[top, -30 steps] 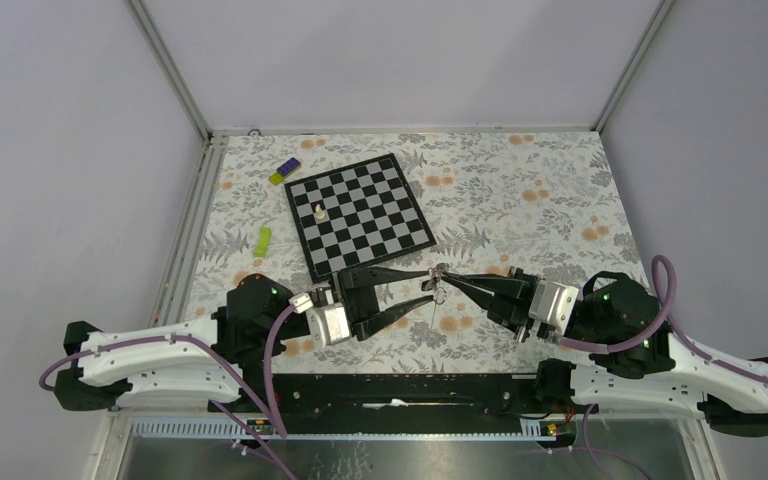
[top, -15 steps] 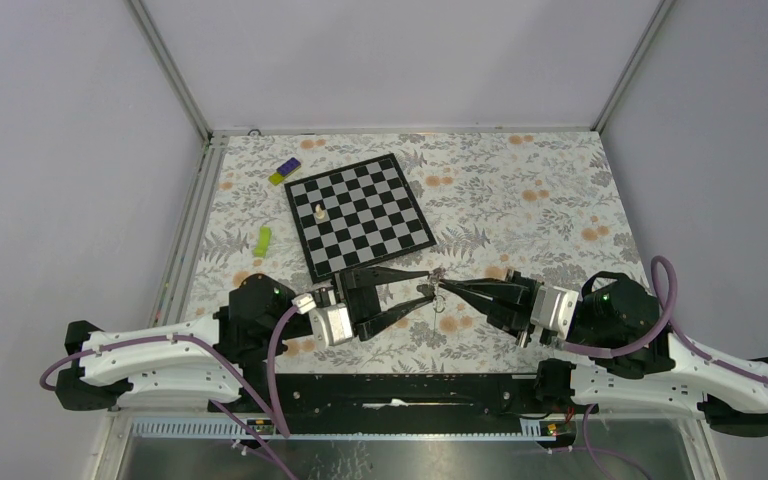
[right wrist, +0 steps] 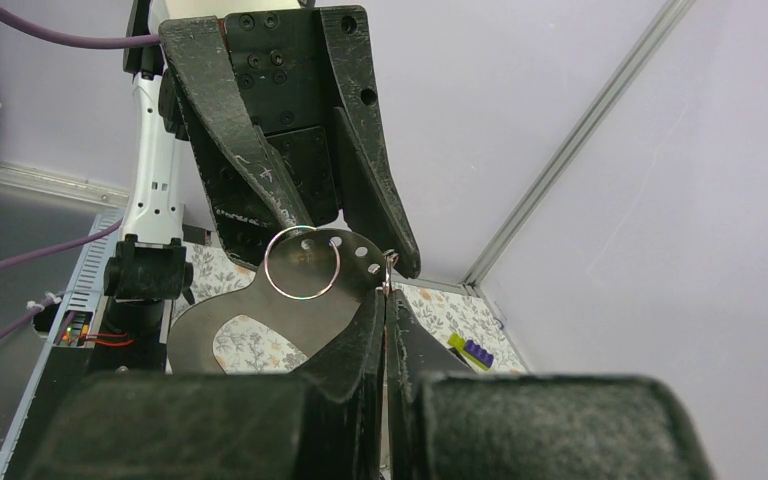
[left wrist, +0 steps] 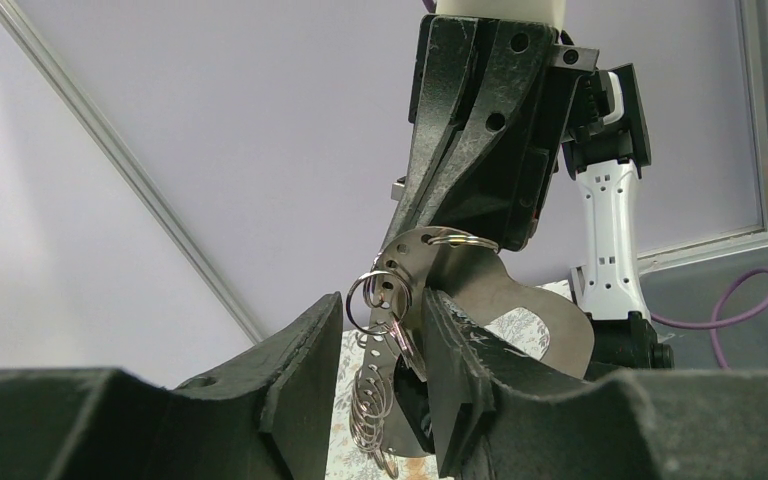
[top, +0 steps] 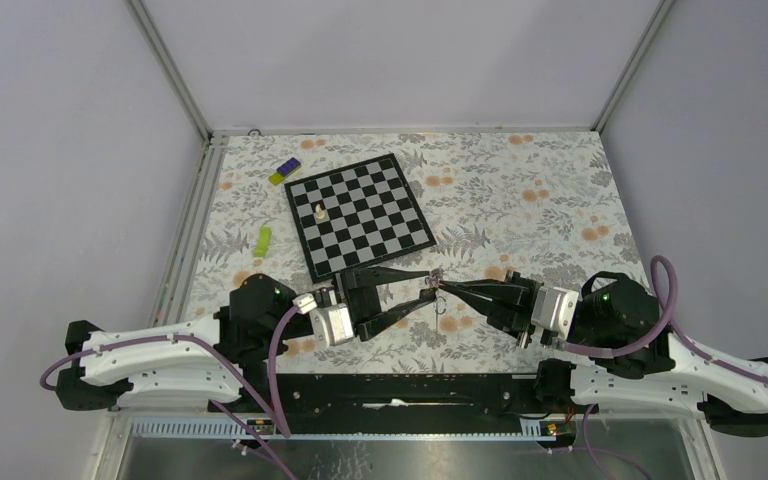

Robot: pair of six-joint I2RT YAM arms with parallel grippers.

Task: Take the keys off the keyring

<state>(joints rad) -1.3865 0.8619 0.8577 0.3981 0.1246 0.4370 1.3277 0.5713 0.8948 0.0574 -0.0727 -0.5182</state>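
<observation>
My two grippers meet above the flowered table just in front of the chessboard. My right gripper (top: 443,286) (right wrist: 385,295) is shut on the keyring bundle; a thin metal edge (right wrist: 387,268) sticks out above its fingertips. A flat shiny metal plate with holes (right wrist: 310,300) and a thin wire ring (right wrist: 302,263) hang from that hold. My left gripper (top: 428,284) (left wrist: 380,305) is open, its fingers on either side of the bundle. Between them hang a wire ring (left wrist: 373,296), a silvery key blade (left wrist: 403,345) and a chain of small rings (left wrist: 370,405). The blue tag is hidden.
A chessboard (top: 360,213) lies behind the grippers with a white chess piece (top: 318,211) on it. A purple and yellow brick (top: 284,171) lies near the back left corner, and a green piece (top: 263,240) lies near the left wall.
My right gripper has shifted slightly and the hanging ring has swung a little to the right. The left gripper has stayed open in place.
</observation>
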